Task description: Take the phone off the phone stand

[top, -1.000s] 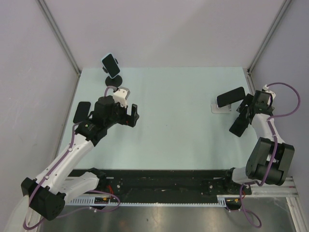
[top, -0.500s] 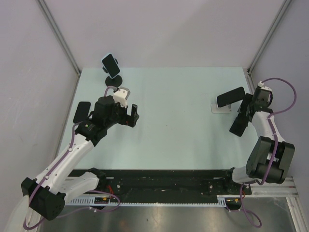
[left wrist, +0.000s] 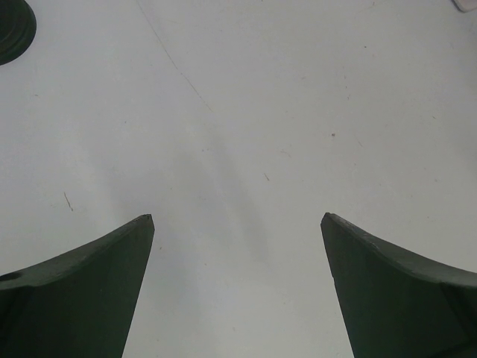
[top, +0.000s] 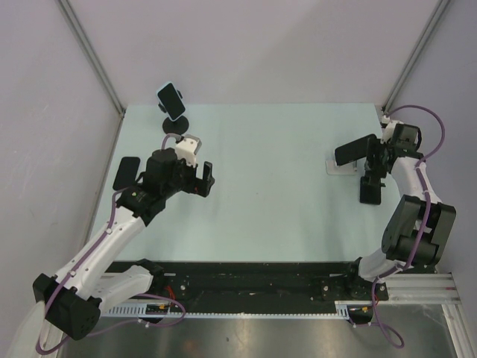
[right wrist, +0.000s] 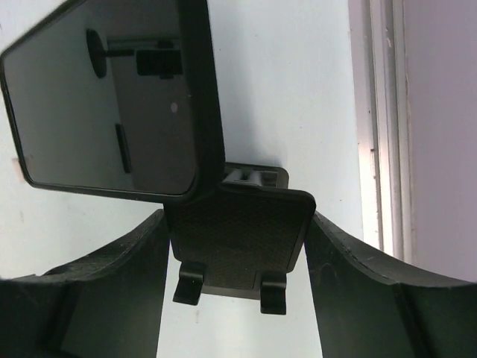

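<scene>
A black phone [top: 355, 149] leans tilted at the right of the table, over a white piece [top: 341, 168]. In the right wrist view the phone [right wrist: 112, 97] fills the upper left, dark screen showing, its lower corner over the top of the black phone stand plate [right wrist: 246, 253]. That plate has two small hooks at its bottom edge, both empty. My right gripper [right wrist: 237, 224] [top: 375, 162] has one finger against each side of the plate. My left gripper [top: 203, 177] [left wrist: 237, 218] hangs open over bare table at the left.
A second phone [top: 171, 100] stands on a round-based black stand [top: 177, 124] at the back left; its base [left wrist: 11, 30] shows in the left wrist view's corner. The table's rail [right wrist: 380, 127] and a wall run close beside the right gripper.
My right gripper's jaws have narrowed onto the sides of the stand plate, and its wrist has shifted toward the back of the table and turned. The left arm has not moved.
</scene>
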### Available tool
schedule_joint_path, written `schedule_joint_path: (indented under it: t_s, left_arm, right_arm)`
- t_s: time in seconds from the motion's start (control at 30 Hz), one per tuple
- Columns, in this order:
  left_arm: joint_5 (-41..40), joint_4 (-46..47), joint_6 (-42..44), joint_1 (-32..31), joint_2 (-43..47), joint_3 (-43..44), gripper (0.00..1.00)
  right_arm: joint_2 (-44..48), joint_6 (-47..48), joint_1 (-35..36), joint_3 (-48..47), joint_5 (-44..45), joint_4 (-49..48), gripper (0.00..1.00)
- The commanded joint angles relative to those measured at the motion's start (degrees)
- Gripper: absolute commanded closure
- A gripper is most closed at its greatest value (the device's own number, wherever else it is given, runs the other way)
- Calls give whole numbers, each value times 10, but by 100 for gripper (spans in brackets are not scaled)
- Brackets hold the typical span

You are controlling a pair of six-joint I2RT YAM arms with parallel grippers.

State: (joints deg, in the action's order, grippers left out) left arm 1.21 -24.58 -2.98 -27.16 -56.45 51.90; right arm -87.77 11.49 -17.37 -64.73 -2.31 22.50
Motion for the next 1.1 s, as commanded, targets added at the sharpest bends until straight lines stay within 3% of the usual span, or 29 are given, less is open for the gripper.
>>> schedule_joint_path:
  t_s: [0.0, 0.1, 0.23, 0.4, 0.73, 0.97, 1.07]
  left_arm:
    - [7, 17, 23, -6, 10, -3, 0]
    - [5, 18, 25, -11, 12, -3, 0]
    - [5, 18, 25, -16, 14, -3, 0]
    - [-2, 18, 28, -25, 20, -5, 0]
    - [-3, 17, 28, -29, 22, -5, 0]
    - [-3, 18, 28, -29, 23, -5, 0]
    - [-3, 17, 28, -30, 24, -5, 0]
  right_arm:
    - [-12, 112, -7, -34, -28, 40, 62]
    - [-12, 164, -13, -35, -39, 55, 59]
    - [-6, 170, -36, -35, -106, 45, 57]
    - [-21, 186, -37, -33, -121, 47, 51]
    - [12, 166, -50, -32, -123, 40, 14]
    - [68, 111, -56, -32, -114, 9, 2]
    - [108, 75, -63, -33, -114, -16, 1]
